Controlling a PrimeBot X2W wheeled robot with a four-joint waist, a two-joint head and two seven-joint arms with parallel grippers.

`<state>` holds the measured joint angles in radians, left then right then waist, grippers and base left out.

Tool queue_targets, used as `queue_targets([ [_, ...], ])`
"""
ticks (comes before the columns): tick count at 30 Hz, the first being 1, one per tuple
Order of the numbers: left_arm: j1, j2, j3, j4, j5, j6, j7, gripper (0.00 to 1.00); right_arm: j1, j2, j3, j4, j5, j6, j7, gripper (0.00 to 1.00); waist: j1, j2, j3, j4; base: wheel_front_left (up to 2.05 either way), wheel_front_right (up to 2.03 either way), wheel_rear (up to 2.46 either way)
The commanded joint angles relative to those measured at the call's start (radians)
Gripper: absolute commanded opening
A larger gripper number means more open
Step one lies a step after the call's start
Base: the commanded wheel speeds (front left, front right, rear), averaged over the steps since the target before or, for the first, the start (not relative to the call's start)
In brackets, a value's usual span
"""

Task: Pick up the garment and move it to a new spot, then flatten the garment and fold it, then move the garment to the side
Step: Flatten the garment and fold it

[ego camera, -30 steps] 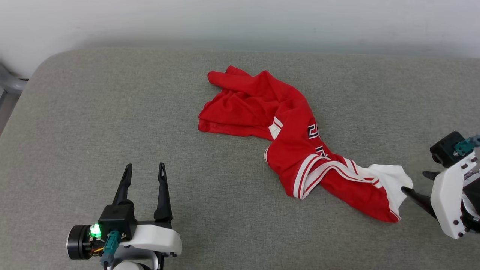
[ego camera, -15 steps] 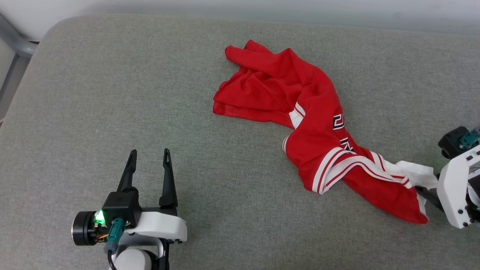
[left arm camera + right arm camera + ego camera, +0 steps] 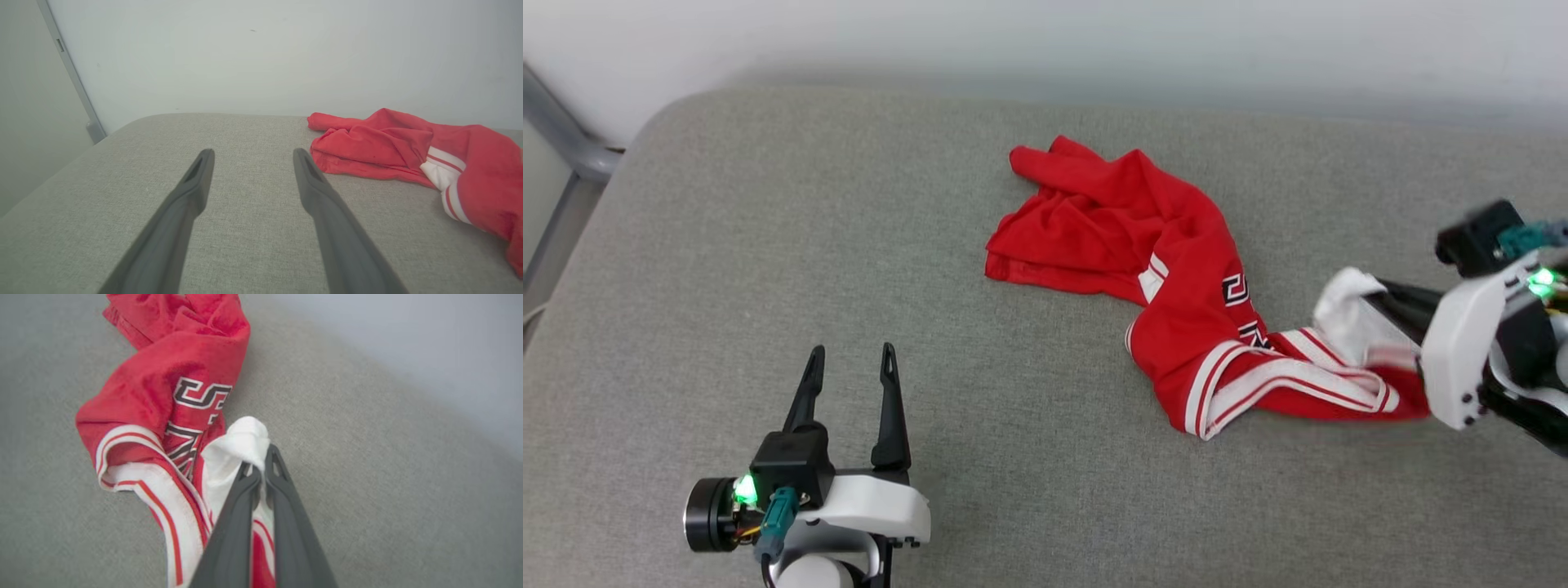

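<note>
Right gripper (image 3: 260, 467), clenched at 3 o'clock on the white sleeve (image 3: 1343, 314) of the garment (image 3: 1176, 269), has now raised it off the cushion (image 3: 768, 245), starting the pickup; left gripper (image 3: 849, 359) waits released.

Garment (image 3: 1176, 269) end now aloft in right tool (image 3: 259, 467)

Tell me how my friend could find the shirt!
Look at the wide grey padded surface below the pale wall. Right of its middle lies the garment, crumpled, one white end pinched in the right gripper. It is the bright red thing with white striped trim and black lettering, unlike the plain grey fabric around it.
</note>
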<state>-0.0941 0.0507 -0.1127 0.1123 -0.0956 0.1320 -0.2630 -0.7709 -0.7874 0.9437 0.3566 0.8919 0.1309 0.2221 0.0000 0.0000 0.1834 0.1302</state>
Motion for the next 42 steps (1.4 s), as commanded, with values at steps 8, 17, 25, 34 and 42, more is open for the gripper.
queue_targets([
  [8,0.041,0.0,0.006,0.0,0.0,0.004,-0.003,1.0,-0.146,0.081,0.015,-0.169,0.017,0.0,-0.095,0.0,0.0,0.0,-0.071,0.022,0.0,0.0,0.0],
  [17,0.067,0.0,0.015,-0.007,0.005,0.005,-0.003,1.0,-0.287,0.226,0.022,-0.284,0.051,-0.001,-0.161,0.0,0.0,0.0,-0.101,0.049,0.0,0.0,0.0],
  [25,0.083,-0.001,0.023,-0.016,0.008,0.012,-0.003,1.0,-0.314,0.257,-0.065,-0.248,0.026,-0.001,-0.247,0.0,0.0,0.0,-0.113,0.036,0.0,0.0,0.0],
  [34,0.091,0.0,0.026,-0.016,-0.002,0.024,-0.003,1.0,-0.116,0.133,-0.251,-0.07,0.03,-0.001,-0.31,0.0,0.0,0.0,-0.125,-0.012,0.0,0.0,0.0],
  [42,0.092,-0.001,0.021,-0.015,-0.007,0.027,-0.003,1.0,0.131,0.036,-0.421,0.132,0.031,-0.001,-0.358,0.0,0.0,0.0,-0.123,-0.04,0.0,0.0,0.0],
])
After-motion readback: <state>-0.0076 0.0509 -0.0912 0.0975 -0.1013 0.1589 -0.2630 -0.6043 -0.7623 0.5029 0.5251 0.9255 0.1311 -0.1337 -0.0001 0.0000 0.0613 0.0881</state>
